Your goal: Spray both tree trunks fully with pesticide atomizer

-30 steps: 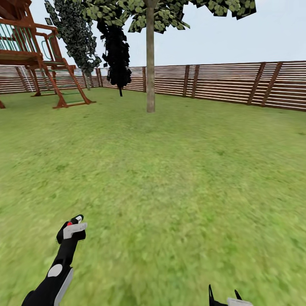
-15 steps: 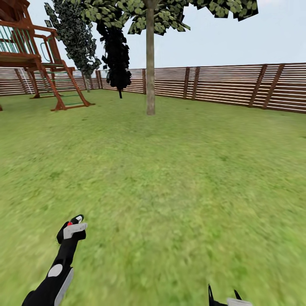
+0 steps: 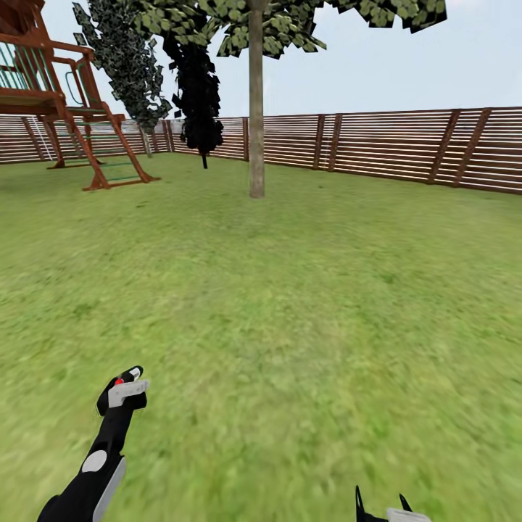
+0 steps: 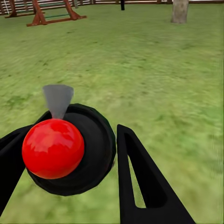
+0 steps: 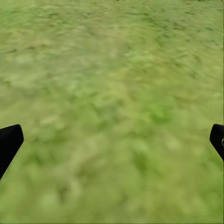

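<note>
Two fingers of left gripper (image 4: 65, 154) clamp atomizer (image 4: 70, 149); right gripper (image 5: 112, 140) spread wide over grass (image 5: 112, 70).

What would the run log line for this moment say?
left gripper: shut on atomizer | right gripper: open, over grass | tree trunk: ahead, far

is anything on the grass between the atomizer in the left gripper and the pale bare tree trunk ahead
Nothing visible: open green lawn lies between the red-topped black atomizer in the left gripper and the pale tree trunk.
</note>
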Available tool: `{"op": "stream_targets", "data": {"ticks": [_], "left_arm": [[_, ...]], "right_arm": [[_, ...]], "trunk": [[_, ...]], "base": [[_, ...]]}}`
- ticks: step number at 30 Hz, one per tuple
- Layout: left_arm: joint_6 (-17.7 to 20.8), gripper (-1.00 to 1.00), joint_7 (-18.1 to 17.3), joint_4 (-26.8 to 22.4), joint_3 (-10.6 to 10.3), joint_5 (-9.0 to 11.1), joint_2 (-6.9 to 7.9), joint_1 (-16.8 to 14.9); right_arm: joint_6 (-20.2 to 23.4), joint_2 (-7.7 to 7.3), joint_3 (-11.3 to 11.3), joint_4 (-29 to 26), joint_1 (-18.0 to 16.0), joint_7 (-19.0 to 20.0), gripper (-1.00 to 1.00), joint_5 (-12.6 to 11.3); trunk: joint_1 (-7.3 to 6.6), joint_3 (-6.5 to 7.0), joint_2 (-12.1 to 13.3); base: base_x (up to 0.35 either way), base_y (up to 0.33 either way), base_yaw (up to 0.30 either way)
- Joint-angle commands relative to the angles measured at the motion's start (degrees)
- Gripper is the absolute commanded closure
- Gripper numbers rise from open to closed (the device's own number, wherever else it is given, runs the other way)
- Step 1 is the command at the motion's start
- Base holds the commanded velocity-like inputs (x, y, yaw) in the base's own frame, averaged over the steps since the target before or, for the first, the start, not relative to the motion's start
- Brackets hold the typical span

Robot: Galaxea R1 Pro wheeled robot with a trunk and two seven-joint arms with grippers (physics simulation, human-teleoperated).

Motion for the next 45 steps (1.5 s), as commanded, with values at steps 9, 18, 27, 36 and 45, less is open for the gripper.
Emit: {"op": "stream_targets", "data": {"ticks": [9, 18, 27, 36, 45], "left_arm": [[-0.03, 1.0, -0.03, -0.01, 0.0, -0.04, 0.0, 0.0], [-0.02, 1.0, -0.03, -0.01, -0.02, -0.08, 0.0, 0.0], [-0.05, 1.0, -0.03, -0.01, -0.02, -0.08, 0.0, 0.0], [-0.05, 1.0, -0.03, -0.1, 0.0, -0.08, 0.0, 0.0], [-0.05, 1.0, -0.03, -0.18, 0.0, -0.08, 0.0, 0.0]], "right_arm": [[0.0, 0.02, 0.03, 0.0, 0.0, -0.01, -1.0, 0.0], [0.0, 0.09, 0.03, 0.0, 0.0, 0.0, -1.0, 0.0], [0.0, 0.09, 0.03, 0.0, 0.0, -0.01, -1.0, 0.0], [0.0, 0.09, 0.03, 0.0, 0.0, 0.0, -1.0, 0.0], [0.0, 0.09, 0.03, 0.0, -0.01, -0.01, -1.0, 0.0]], "trunk": [[0.0, 0.0, 0.0], [0.0, 0.0, 0.0], [0.0, 0.0, 0.0], [0.0, 0.0, 0.0], [0.0, 0.0, 0.0]], "base": [[0.342, 0.0, 0.0], [0.342, 0.0, 0.0], [0.342, 0.0, 0.0], [0.342, 0.0, 0.0], [0.342, 0.0, 0.0]]}}
